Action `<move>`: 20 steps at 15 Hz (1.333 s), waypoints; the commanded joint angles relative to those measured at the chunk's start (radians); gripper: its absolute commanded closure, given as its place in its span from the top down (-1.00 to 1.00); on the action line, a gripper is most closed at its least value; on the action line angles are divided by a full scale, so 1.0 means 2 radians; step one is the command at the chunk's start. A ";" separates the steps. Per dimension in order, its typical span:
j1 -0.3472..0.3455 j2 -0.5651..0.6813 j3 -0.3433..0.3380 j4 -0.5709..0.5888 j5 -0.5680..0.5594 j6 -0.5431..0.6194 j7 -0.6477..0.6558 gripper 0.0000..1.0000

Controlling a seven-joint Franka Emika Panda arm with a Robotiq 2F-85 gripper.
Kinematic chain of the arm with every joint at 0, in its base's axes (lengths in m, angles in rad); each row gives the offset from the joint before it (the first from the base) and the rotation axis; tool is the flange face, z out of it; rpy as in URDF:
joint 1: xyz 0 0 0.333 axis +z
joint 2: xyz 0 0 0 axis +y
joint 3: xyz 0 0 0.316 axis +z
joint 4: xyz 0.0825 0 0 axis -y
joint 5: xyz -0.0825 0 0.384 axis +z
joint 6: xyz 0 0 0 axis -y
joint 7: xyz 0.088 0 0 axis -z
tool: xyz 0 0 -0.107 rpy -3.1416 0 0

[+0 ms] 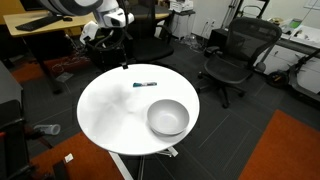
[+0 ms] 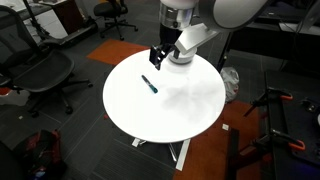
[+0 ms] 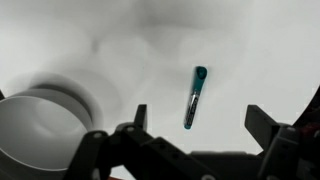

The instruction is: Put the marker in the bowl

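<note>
The two fingers (image 3: 140,118) are spread wide apart and hold nothing. In the wrist view they look down at the counter (image 3: 100,40), and the marker (image 3: 194,97) shows in the gap between them, but lower down. They hang above it and do not touch it. In an exterior view the fingers (image 2: 157,56) are up in the air over the far part of the round white counter (image 2: 185,110), with the marker (image 2: 149,85) lying flat just below and in front of them.

The marker (image 1: 145,84) lies on its side on the counter (image 1: 110,110), near one edge. It is dark with a blue-green part. The bowl (image 1: 168,118) stands near it on the same counter, not touching it. In the wrist view the bowl (image 3: 40,130) is off to the side, and it looks empty.

So I think the job has hardly begun. Nothing is picked up yet. What is left: go down, pinch the marker, lift it, carry it over to the bowl and let it drop in.
</note>
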State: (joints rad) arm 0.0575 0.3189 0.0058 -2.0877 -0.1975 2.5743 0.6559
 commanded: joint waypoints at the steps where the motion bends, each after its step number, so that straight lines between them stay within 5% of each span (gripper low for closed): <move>1: 0.020 0.052 -0.024 0.049 0.017 0.007 0.005 1.00; 20: 0.034 0.220 -0.051 0.221 0.095 0.011 -0.005 1.00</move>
State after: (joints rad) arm 0.1102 0.7170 -0.0774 -1.7049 -0.0430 2.6037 0.6550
